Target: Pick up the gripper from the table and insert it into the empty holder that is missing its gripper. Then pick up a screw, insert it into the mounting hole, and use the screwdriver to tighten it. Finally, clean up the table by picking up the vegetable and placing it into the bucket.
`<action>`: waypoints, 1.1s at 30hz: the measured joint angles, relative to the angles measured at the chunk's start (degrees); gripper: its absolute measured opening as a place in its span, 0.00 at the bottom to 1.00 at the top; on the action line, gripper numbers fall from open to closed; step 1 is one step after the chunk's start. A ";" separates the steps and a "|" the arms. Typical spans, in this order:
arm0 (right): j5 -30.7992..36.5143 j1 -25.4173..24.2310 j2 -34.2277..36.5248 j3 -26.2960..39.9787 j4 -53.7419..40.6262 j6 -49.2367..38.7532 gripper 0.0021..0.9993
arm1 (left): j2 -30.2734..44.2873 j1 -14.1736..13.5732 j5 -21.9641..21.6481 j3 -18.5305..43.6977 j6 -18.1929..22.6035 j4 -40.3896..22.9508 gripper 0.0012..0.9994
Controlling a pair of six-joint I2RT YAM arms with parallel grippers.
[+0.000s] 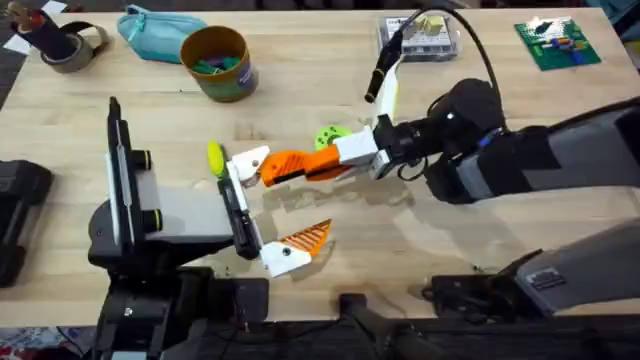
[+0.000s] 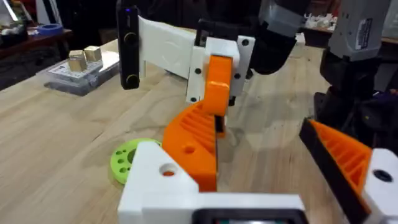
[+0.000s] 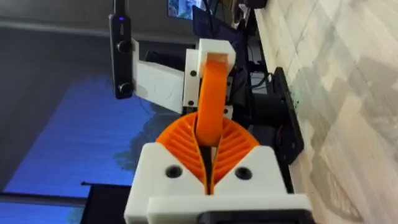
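While the bucket [image 1: 216, 62], teal pouch [image 1: 158, 33] and tape roll [image 1: 68, 45] sit along the worktop's [image 1: 300, 110] far edge, a green disc [image 1: 331, 135] lies just behind the right arm's jaws [image 1: 275, 170]. Those jaws are clenched on the gripper [image 3: 209, 102], held at the empty holder [image 1: 247, 161] on the left arm. Right arm reaches leftward across the middle, low and level. The left arm's jaws [image 2: 273, 180] hover there, released.

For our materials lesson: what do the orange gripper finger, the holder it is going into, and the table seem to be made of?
The gripper: looks like matte orange plastic with moulded ribs, probably printed. The empty holder: smooth white plastic with small dark screw holes. The table: pale wood grain in planks with a low sheen, possibly laminate rather than solid wood. The right gripper pinches the orange part.
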 joint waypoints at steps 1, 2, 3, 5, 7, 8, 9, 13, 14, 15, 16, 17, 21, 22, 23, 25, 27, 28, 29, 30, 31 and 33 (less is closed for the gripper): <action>0.10 0.06 0.00 0.00 -0.02 -0.11 0.02 | 0.00 0.00 -0.02 0.00 0.00 0.00 0.99; 0.27 0.17 0.00 0.00 -0.02 -0.14 0.02 | 0.00 0.00 -0.06 0.00 0.00 0.00 0.99; 0.46 0.35 0.00 0.00 -0.04 -0.16 0.02 | 0.01 0.02 -0.16 0.00 0.00 0.00 0.99; 0.86 0.70 0.00 0.00 -0.06 -0.19 0.02 | 0.00 0.02 -0.42 0.00 0.00 0.04 0.99; 1.11 0.89 0.00 0.00 -0.11 -0.33 0.02 | 0.00 0.02 -0.66 0.00 0.00 0.06 0.99; 1.16 0.92 0.00 0.00 -0.11 -0.36 0.02 | 0.00 0.02 -0.70 0.00 0.00 0.08 0.99; 1.22 0.94 0.00 0.00 -0.13 -0.38 0.02 | 0.00 0.02 -0.74 0.00 0.00 0.09 0.99; 1.84 0.99 0.00 0.00 -0.16 -0.93 0.02 | 0.00 0.02 -1.03 0.00 0.00 0.15 0.99; 2.10 1.02 0.00 0.00 -0.22 -1.21 0.02 | 0.00 0.02 -1.13 0.00 0.00 0.17 0.99; 2.36 1.06 0.00 0.00 -0.36 -1.55 0.02 | 0.00 0.02 -1.23 0.00 0.00 0.19 0.99; 2.59 1.11 0.00 0.00 -0.53 -1.85 0.02 | 0.01 0.02 -1.28 0.00 0.00 0.20 0.99; 2.78 1.13 0.00 0.00 -0.68 -2.06 0.02 | 0.02 0.02 -1.29 0.00 0.00 0.20 0.99; 3.05 1.22 0.00 0.00 -1.59 -2.55 0.02 | 0.00 0.02 -1.22 0.00 0.00 0.20 0.99; 3.08 1.26 0.00 0.00 -1.83 -2.70 0.02 | 0.00 0.01 -1.11 0.00 -0.02 0.18 0.99; 3.09 1.30 0.00 0.00 -1.89 -2.99 0.02 | 0.00 0.00 -1.07 0.00 -0.01 0.17 0.99; 3.09 1.34 0.00 0.00 -1.96 -3.55 0.02 | 0.00 0.02 -1.07 0.00 -0.01 0.17 0.99; 3.08 1.35 0.00 0.02 -2.44 -3.98 0.02 | 0.00 0.00 -1.06 0.00 -0.02 0.16 0.99; 3.07 1.36 0.00 0.07 -2.86 -4.25 0.02 | 0.00 0.00 -1.02 0.00 -0.05 0.15 0.99; 3.05 1.36 0.00 0.20 -3.16 -4.53 0.02 | 0.01 0.00 -0.96 0.00 -0.08 0.15 0.99; 3.03 1.36 0.00 0.46 -3.33 -4.81 0.02 | 0.00 0.01 -0.97 0.00 -0.07 0.15 0.99; 3.01 1.36 0.00 0.72 -3.44 -4.97 0.02 | 0.01 0.02 -1.04 0.00 -0.05 0.17 0.99; 2.93 1.36 0.03 1.23 -3.77 -5.14 0.02 | 0.00 0.02 -1.24 0.00 -0.01 0.19 0.99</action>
